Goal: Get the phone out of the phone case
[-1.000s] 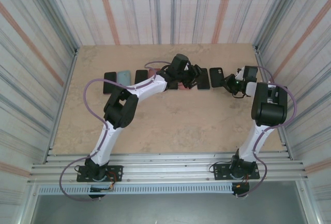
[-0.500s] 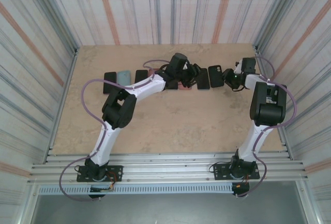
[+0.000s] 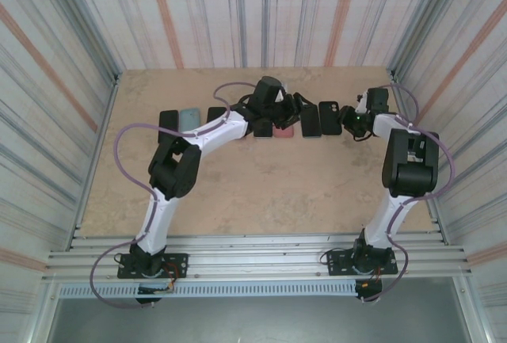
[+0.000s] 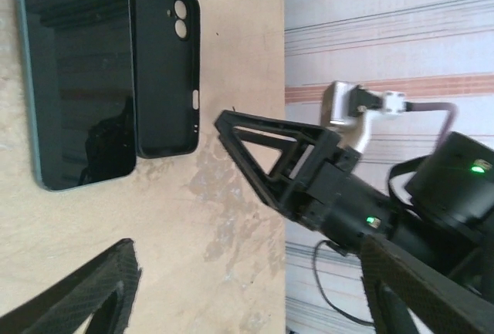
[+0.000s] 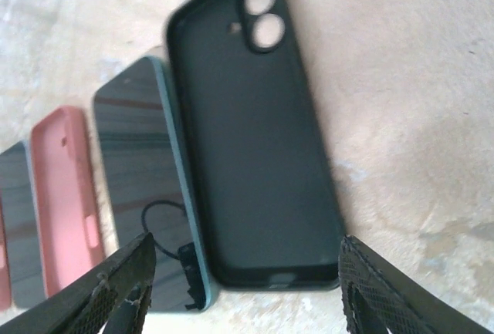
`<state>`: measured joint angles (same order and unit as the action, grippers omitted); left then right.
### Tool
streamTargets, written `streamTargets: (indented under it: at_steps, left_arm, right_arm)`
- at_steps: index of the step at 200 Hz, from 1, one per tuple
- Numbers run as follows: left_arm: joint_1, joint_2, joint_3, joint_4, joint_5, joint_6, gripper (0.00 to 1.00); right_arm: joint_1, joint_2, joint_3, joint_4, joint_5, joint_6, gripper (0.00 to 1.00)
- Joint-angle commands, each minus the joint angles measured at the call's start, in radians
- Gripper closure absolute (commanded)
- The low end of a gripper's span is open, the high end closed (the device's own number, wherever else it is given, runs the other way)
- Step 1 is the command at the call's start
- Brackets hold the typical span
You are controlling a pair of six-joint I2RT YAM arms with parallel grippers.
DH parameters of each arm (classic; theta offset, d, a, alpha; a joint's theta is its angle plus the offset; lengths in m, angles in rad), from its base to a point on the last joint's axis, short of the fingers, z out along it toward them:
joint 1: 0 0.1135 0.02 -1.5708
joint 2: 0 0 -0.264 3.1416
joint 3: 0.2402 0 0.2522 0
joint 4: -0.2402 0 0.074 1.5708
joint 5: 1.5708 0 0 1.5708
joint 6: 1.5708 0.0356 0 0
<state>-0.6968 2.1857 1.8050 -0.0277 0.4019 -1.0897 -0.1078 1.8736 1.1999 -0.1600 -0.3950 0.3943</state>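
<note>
A black phone case [image 5: 251, 133] lies flat on the table with its camera holes showing the table through them; no phone is in it. Touching its left side is a dark phone with a teal edge [image 5: 147, 187], screen up. My right gripper [image 5: 251, 295] is open, its fingers spread wider than the near end of the black case [image 3: 330, 115]. My left gripper [image 4: 255, 303] is open over bare table, beside the same case [image 4: 164, 64] and teal-edged phone [image 4: 73, 79]. From above, the left gripper [image 3: 295, 109] hangs over the phone row and the right gripper [image 3: 351, 120] sits at the row's right end.
A pink case [image 5: 65, 203] and another dark phone [image 5: 11, 226] continue the row leftwards. More phones [image 3: 168, 125] and cases [image 3: 188, 120] lie further left. The striped wall [image 3: 412, 58] stands close behind the right arm. Open table [image 3: 261, 192] lies nearer the bases.
The right gripper has barely moved but has opened wider at the black case. The left wrist has pulled back a little to the left and toward the back.
</note>
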Motion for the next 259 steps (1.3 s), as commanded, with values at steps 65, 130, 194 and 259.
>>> streamTargets:
  at_steps: [65, 130, 194, 259]
  left_arm:
    - [0.123, -0.336, -0.228, -0.267, -0.13, 0.691, 0.17]
    - [0.295, -0.589, -0.603, -0.237, -0.394, 0.946, 0.03]
    - [0.452, -0.784, -0.964, -0.008, -0.523, 1.017, 0.01]
    - [0.575, -0.826, -1.157, 0.231, -0.461, 1.137, 0.01]
  right_arm:
    - [0.163, -0.354, -0.163, 0.007, 0.098, -0.252, 0.04]
    - [0.081, -0.538, -0.457, 0.257, 0.168, -0.283, 0.01]
    - [0.007, -0.533, -0.693, 0.565, 0.205, -0.359, 0.01]
    - [-0.026, -0.353, -0.72, 0.843, 0.164, -0.275, 0.01]
